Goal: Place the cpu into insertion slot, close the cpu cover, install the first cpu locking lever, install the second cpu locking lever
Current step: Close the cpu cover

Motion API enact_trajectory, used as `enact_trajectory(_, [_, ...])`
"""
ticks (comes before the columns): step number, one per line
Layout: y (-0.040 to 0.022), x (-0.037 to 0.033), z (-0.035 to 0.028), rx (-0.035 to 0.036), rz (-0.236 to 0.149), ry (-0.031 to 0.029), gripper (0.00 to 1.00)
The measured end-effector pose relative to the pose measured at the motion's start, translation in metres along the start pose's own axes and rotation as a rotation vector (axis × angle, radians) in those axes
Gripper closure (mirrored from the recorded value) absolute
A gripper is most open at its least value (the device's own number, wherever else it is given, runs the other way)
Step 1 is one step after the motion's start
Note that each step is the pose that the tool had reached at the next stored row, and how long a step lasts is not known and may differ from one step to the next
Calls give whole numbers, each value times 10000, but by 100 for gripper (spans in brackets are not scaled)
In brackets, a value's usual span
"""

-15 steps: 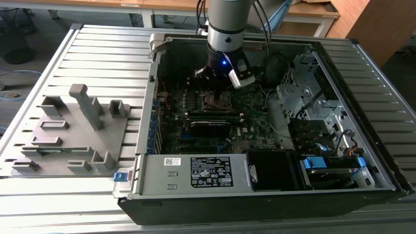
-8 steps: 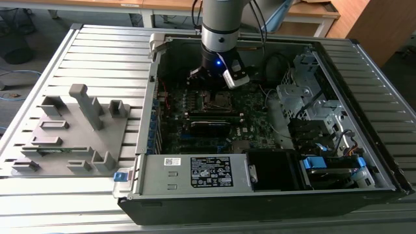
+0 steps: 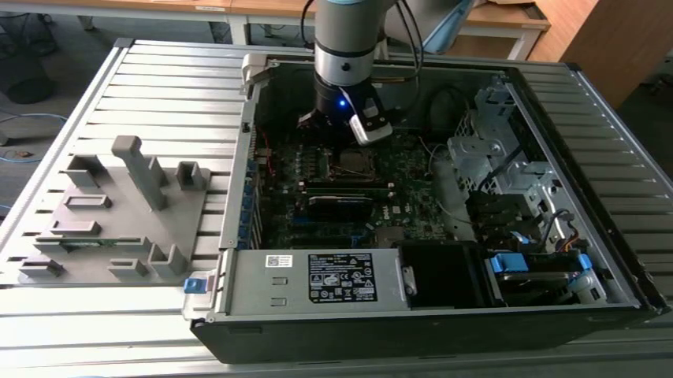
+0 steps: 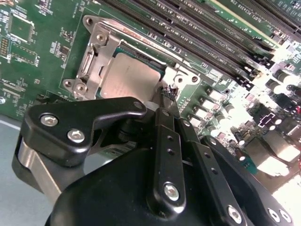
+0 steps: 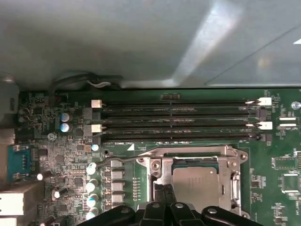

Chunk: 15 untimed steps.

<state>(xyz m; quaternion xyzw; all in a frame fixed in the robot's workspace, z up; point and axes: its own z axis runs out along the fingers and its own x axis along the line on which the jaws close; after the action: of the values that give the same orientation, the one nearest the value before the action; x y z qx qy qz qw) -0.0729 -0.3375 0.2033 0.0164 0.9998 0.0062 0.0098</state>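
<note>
The cpu (image 4: 129, 77) lies flat in its socket on the far half of the motherboard (image 3: 315, 185), metal top upward. It is square, so it has no long axis. The cpu cover (image 4: 104, 52) is folded down around it, presumably to pin it. The claw (image 4: 168, 95) hovers clenched at the socket's edge, gripping nothing we can see.

Robotics lab: opened computer case (image 3: 421, 335) on slatted worktable (image 3: 169, 87).
</note>
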Motion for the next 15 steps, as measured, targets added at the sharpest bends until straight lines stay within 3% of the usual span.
enact_trajectory(15, [-3,42,66,4,-1,2,89])
